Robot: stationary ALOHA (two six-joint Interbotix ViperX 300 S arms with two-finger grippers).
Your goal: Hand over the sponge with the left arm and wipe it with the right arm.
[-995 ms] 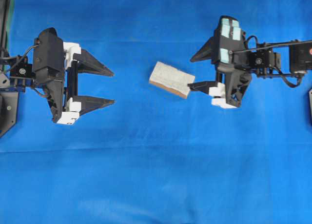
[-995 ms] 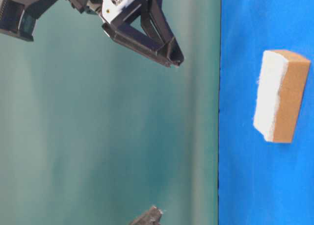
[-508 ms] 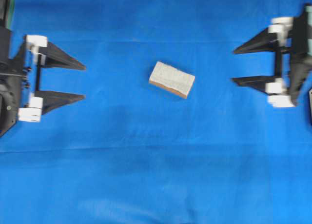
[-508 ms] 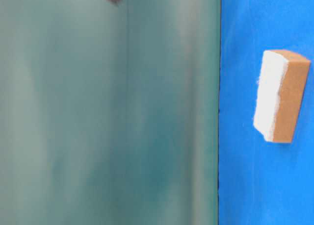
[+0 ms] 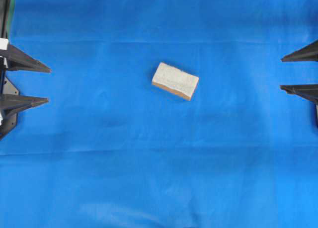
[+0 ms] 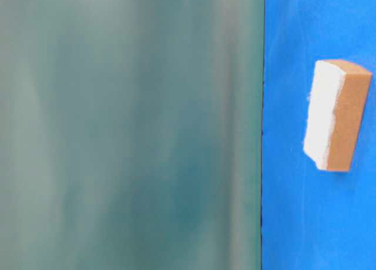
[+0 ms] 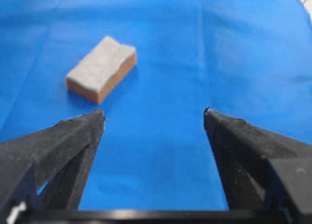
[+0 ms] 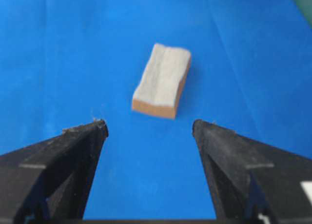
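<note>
- The sponge (image 5: 175, 81) lies alone near the middle of the blue surface (image 5: 159, 163), a little toward its far edge, with nothing touching it and no container around it.
- It rests flat with its whitish-grey fuzzy layer up and its tan-orange base against the cloth; in the overhead view its long side runs at a slant.
- In the table-level view the sponge (image 6: 337, 115) shows its tan side and white layer against the blue; the rest of that view is a blurred green backdrop, so little else can be read from it.
- The left arm sits at the left edge of the surface in the overhead view, with only its gripper (image 5: 43, 85) tips reaching in, pointing toward the middle.
- Its fingers (image 7: 63, 146) are spread wide and hold nothing; the sponge (image 7: 102, 69) lies well apart from them, ahead and off to one side.
- The right arm sits at the opposite edge, its gripper (image 5: 282, 74) likewise pointing inward.
- Its fingers (image 8: 68, 155) are also spread wide and empty; the sponge (image 8: 162, 80) lies ahead of them, roughly centred between the tips and not touching either.
</note>
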